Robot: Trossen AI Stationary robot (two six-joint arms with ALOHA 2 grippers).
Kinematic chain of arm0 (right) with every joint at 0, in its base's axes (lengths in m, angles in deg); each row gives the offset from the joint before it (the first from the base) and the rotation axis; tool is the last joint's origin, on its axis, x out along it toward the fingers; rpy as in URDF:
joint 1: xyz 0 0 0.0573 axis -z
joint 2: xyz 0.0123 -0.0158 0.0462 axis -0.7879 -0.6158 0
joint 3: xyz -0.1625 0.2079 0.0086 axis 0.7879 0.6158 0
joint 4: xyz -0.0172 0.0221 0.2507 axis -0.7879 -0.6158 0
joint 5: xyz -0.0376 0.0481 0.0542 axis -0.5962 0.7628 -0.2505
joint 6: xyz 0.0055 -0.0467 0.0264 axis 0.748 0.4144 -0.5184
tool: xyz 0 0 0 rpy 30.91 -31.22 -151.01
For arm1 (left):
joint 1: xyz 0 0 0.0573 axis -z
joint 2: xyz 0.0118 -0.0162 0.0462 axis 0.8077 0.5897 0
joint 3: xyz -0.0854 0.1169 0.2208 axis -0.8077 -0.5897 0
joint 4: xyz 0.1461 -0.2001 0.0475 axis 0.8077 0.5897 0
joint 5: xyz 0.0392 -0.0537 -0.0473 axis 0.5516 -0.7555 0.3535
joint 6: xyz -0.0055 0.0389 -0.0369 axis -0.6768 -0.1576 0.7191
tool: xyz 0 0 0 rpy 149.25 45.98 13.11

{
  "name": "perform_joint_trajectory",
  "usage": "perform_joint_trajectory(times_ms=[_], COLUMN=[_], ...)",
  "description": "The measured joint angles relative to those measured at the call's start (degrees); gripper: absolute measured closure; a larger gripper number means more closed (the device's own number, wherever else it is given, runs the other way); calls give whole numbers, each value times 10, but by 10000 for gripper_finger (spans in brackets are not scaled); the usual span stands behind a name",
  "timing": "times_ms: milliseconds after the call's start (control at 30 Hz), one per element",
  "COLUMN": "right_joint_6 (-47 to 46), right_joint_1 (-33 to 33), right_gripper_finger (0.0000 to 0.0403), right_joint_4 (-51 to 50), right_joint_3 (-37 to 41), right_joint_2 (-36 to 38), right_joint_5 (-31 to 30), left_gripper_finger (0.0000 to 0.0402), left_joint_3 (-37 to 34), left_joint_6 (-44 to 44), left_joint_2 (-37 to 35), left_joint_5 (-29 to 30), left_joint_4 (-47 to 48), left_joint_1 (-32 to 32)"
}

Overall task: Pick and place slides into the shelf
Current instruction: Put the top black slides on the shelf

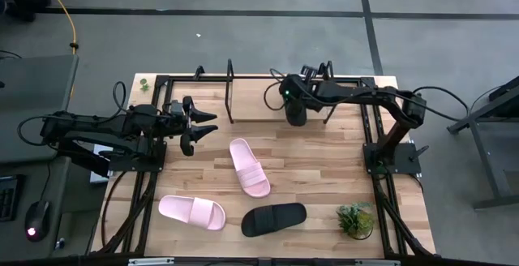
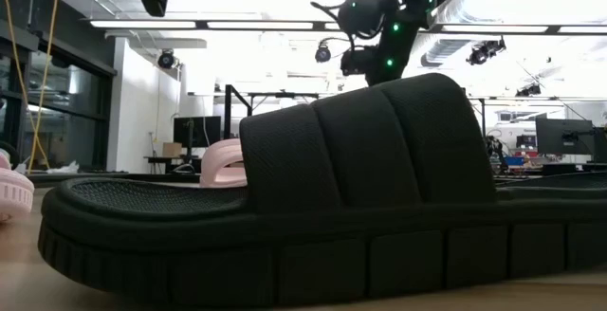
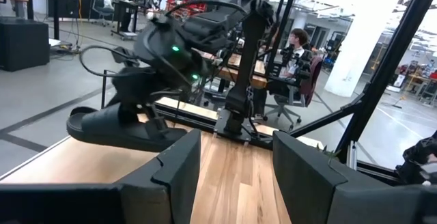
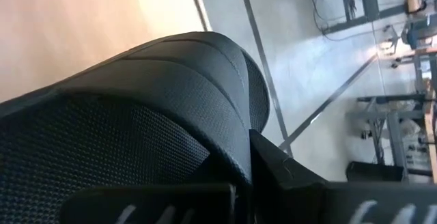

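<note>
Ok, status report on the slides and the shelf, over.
Right pincer shut on black slide, lifted at the shelf. Left pincer open, waiting. Three slides on table.

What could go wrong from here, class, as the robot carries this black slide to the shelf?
1. The right claw grips the carried black slide by one edge, so it could tilt or slip out.
2. The slide hangs near the shelf's thin upright rods and might snag on them.
3. The left claw, open nearby, could get in the way.
</note>
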Motion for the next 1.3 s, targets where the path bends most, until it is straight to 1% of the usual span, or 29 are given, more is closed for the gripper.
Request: perform_joint_trajectory(times_ms=[233,367,533,867,1300], right_joint_6=[12,26,35,62,63], right_joint_1=[22,25,26,37,51], right_gripper_finger=[403,403,403,403,403], right_joint_4=[28,49,67,112,118], right_joint_3=[0,0,0,0,0], right_joint_2=[-21,-42,-60,-64,-104], right_joint_5=[5,21,20,22,16], left_gripper_finger=[234,234,234,234,234], left_joint_3=[0,0,0,0,0], left_joint_6=[0,0,0,2,2], left_joint_2=[0,0,0,0,0], left_joint_5=[0,0,0,0,0], left_joint_4=[0,0,-1,-1,-1], left_joint_1=[0,0,0,0,0])
